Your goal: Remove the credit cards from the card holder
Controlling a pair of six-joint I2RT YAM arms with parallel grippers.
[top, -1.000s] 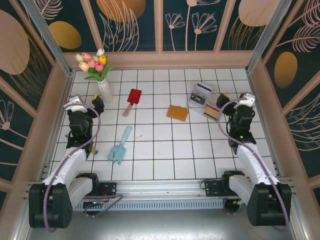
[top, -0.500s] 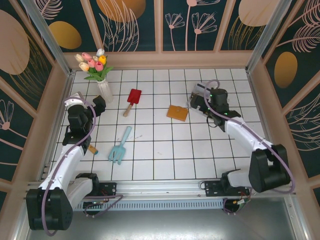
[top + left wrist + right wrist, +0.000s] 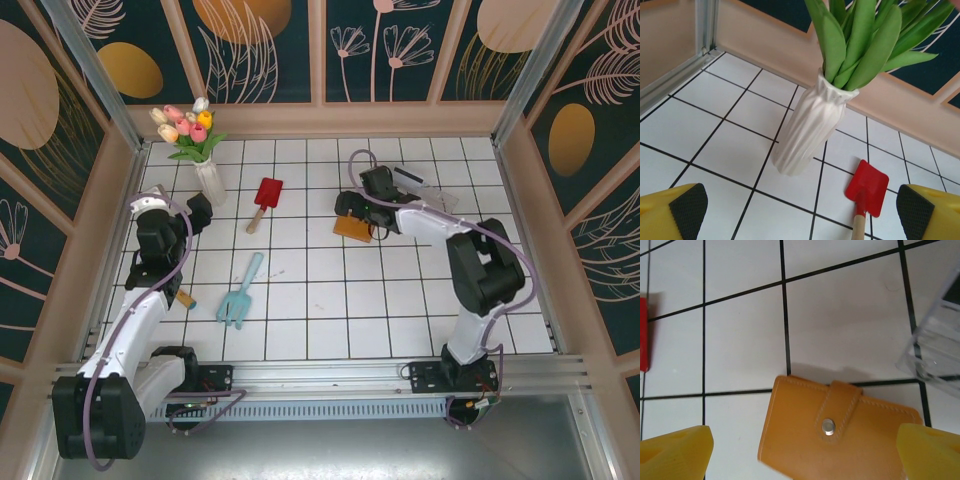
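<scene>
Swung over from the tray (image 3: 936, 347), right gripper (image 3: 803, 454) hovers spread wide above the snapped-shut card holder (image 3: 850, 437).

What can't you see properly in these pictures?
- Any cards inside the card holder: its snapped flap hides them, right wrist view.
- Card holder's near edge: cut off at that view's bottom; in the top view the right gripper covers part.
- Clear tray: cut by the right edge.
- Tulips: blooms cut off, left wrist view's top.
</scene>
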